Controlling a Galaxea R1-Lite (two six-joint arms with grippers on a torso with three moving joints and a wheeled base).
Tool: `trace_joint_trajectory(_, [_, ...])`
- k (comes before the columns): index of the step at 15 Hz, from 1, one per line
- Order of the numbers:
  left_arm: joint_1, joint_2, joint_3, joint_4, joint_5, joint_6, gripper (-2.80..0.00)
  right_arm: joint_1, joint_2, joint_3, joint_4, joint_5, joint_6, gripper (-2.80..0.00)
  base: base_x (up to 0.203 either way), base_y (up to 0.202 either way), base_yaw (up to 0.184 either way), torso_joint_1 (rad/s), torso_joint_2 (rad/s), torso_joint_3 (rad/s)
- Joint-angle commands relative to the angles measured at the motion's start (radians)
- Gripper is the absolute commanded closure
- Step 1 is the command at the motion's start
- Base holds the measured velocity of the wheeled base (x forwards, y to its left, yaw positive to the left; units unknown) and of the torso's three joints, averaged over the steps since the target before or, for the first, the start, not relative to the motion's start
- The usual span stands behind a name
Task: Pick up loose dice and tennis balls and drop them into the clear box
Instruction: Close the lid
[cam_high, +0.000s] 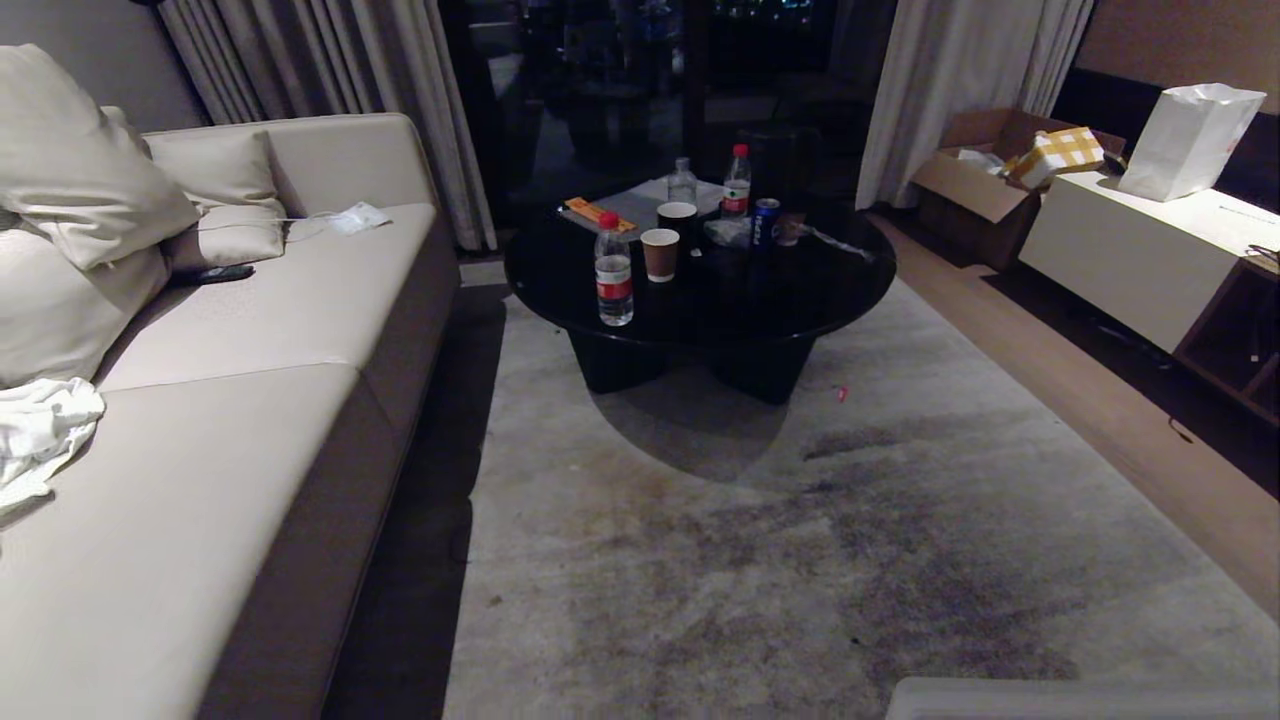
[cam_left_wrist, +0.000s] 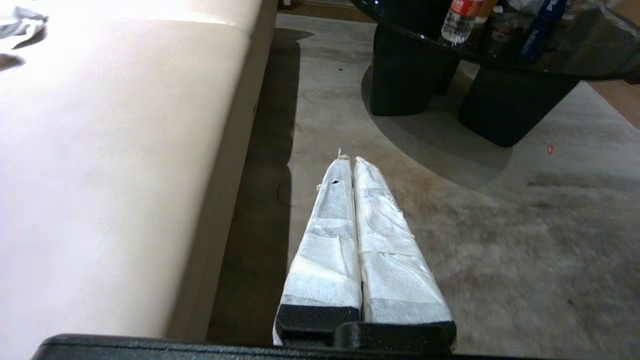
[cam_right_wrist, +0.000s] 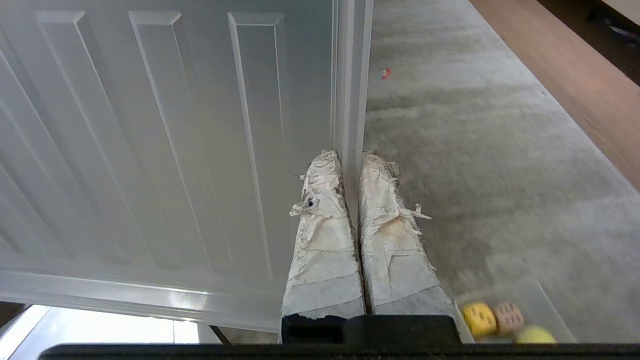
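Two dice sit side by side inside the clear box (cam_right_wrist: 542, 305), seen only in the right wrist view: a yellow die (cam_right_wrist: 479, 318) with dark pips facing up, and touching it a cream-beige die (cam_right_wrist: 509, 316), both soft cubes with rounded corners. Just beside them in the same box lies a fuzzy yellow-green tennis ball (cam_right_wrist: 535, 335), partly cut off by the camera housing. The box is a shallow transparent bin resting on the grey rug (cam_right_wrist: 475, 150); only two corners of it show, so which way its long axis runs cannot be told. The right end effector (cam_right_wrist: 351, 165) has its two white-wrapped, frayed fingers pressed together with nothing between them, hanging over the edge of a flat ribbed grey panel (cam_right_wrist: 165, 140) whose ribs run roughly along the way the fingers point. The left end effector (cam_left_wrist: 350, 161) likewise has its wrapped fingers together and empty, hovering above the rug beside the front edge of the beige sofa (cam_left_wrist: 125, 150). Farther off, the head view shows a stained stretch of rug, then a round black worktop (cam_high: 800, 300) carrying a water bottle (cam_high: 613, 270) near its front edge, a paper cup (cam_high: 660, 254) just behind it and a blue can (cam_high: 765, 222) toward the far side. Neither arm shows in the head view.
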Motion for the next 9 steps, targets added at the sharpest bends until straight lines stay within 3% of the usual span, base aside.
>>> trace_joint_trajectory(1, [0.000, 0.002, 0.002, 0.000, 0.001, -0.001, 0.00, 0.000, 0.002, 0.000, 0.001, 0.000, 0.000, 0.00, -0.184, 0.000, -0.001, 0.007, 0.00, 0.002])
trace_joint_trajectory(9, [0.000, 0.002, 0.002, 0.000, 0.000, 0.001, 0.00, 0.000, 0.002, 0.000, 0.001, 0.001, 0.000, 0.00, -0.183, 0.000, -0.001, 0.002, 0.00, 0.003])
